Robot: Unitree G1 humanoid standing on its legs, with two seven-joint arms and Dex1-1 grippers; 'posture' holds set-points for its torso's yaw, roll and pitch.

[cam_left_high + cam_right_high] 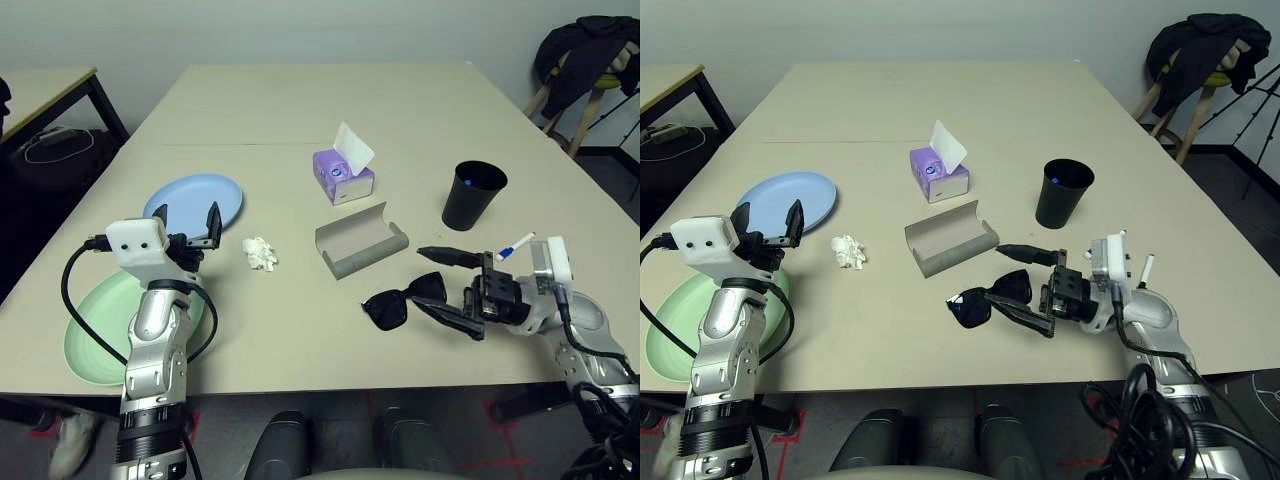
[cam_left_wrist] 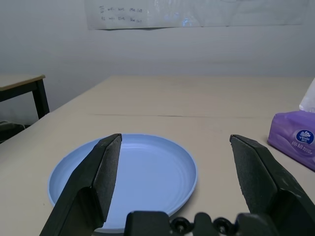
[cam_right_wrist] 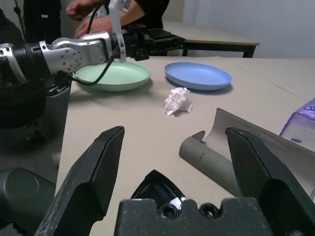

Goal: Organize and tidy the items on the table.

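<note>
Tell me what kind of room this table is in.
Probably an office or lab room. A large beige table stands by a plain wall, a smaller desk with black legs beside it, a stool draped with dark clothing in the corner, and a person's hands busy at another desk.

Pale blue plate, mint green plate, purple tissue box, black cup, black sunglasses, grey case, beige counter; the pen looks white, blue-tipped.

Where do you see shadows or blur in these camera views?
Left eye view: soft shadows under the black cup and grey glasses case. Right wrist view: the sunglasses are blurred by closeness. Left wrist view: the blue plate stays sharp.
</note>
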